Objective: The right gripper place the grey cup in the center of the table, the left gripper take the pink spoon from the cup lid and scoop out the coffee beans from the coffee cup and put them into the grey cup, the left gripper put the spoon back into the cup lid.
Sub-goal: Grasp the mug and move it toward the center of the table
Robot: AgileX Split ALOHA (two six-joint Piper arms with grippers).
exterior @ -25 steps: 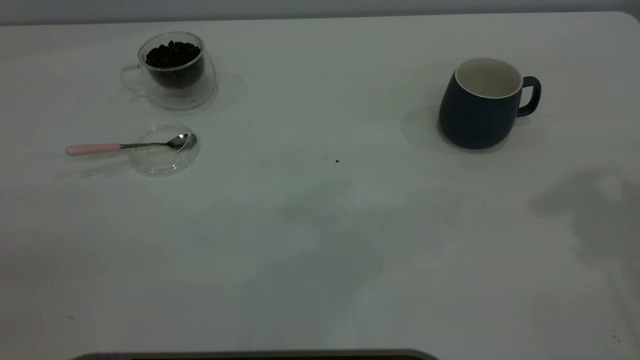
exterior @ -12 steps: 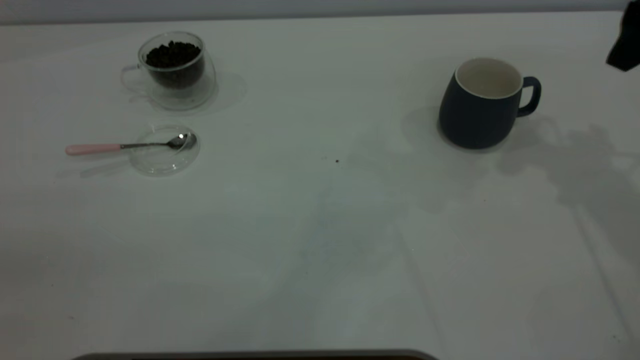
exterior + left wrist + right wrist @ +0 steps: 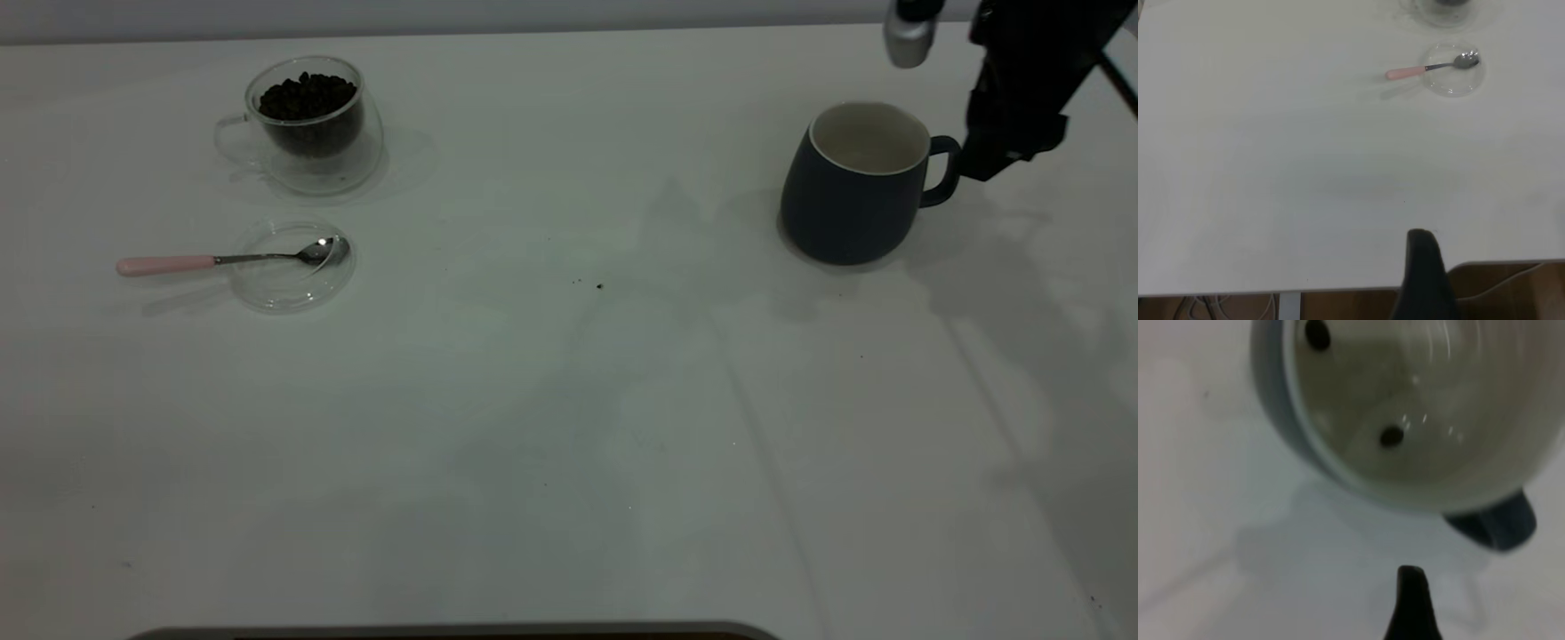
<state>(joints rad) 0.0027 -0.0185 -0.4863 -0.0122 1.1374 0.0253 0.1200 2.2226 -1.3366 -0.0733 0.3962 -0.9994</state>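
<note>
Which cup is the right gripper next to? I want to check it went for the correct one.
The grey cup: the right gripper hangs just beside its handle. The glass coffee cup, full of beans, sits far across the table.

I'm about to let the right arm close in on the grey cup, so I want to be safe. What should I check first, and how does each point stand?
1. Grey cup upright on the table: ok.
2. Cup handle facing the right claw: ok.
3. Right claw open enough for the grasp: cannot tell; only one fingertip shows in its wrist view.
4. Grey cup empty: not ok; the right wrist view shows two dark bits inside.
5. Left claw parked near the table edge, away from the cup: ok.
6. Pink spoon resting on the cup lid, coffee cup holding the coffee beans: ok.
</note>
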